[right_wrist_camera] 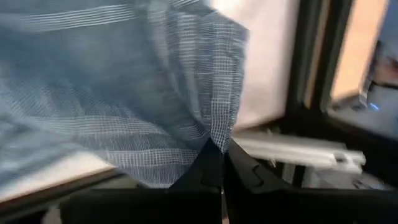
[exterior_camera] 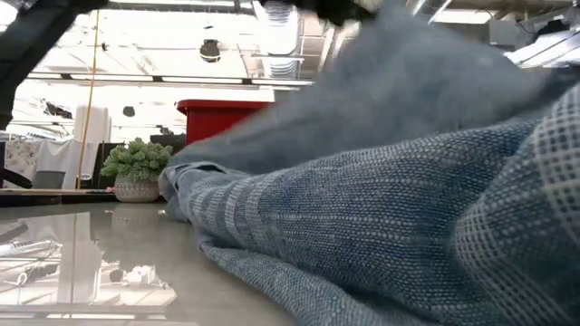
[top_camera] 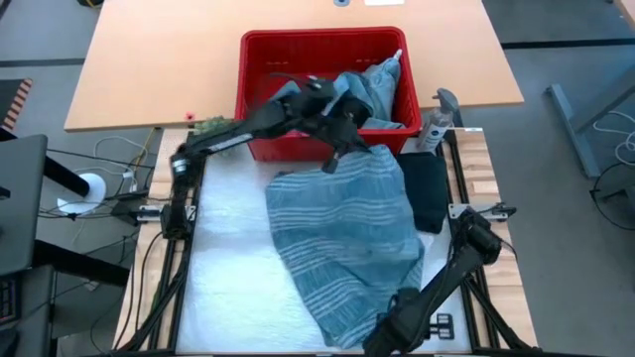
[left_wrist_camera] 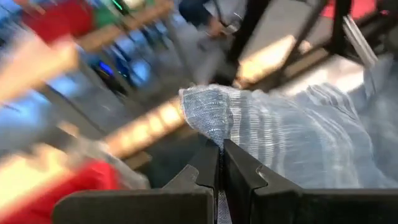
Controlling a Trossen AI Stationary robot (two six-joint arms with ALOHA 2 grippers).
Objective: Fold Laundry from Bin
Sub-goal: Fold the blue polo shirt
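Left tool (left_wrist_camera: 220,163) clenched on a corner of the striped cloth (top_camera: 342,238), up by the near wall of the bin (top_camera: 260,59). Right tool (right_wrist_camera: 219,163) clenched on another corner of the same cloth, down at the bench's (top_camera: 233,288) near edge on the right. Cloth stretched between the 2 tools, spread over the white bench top, far end lifted toward the bin. In the low view, cloth (exterior_camera: 381,217) filling most of the frame, draped down onto the glossy bench. More laundry (top_camera: 382,94) heaped in the bin's right half, blue-grey and dark. Black garment (top_camera: 429,190) lying just right of the cloth. Small plant (exterior_camera: 136,167) beside the bin's left corner.
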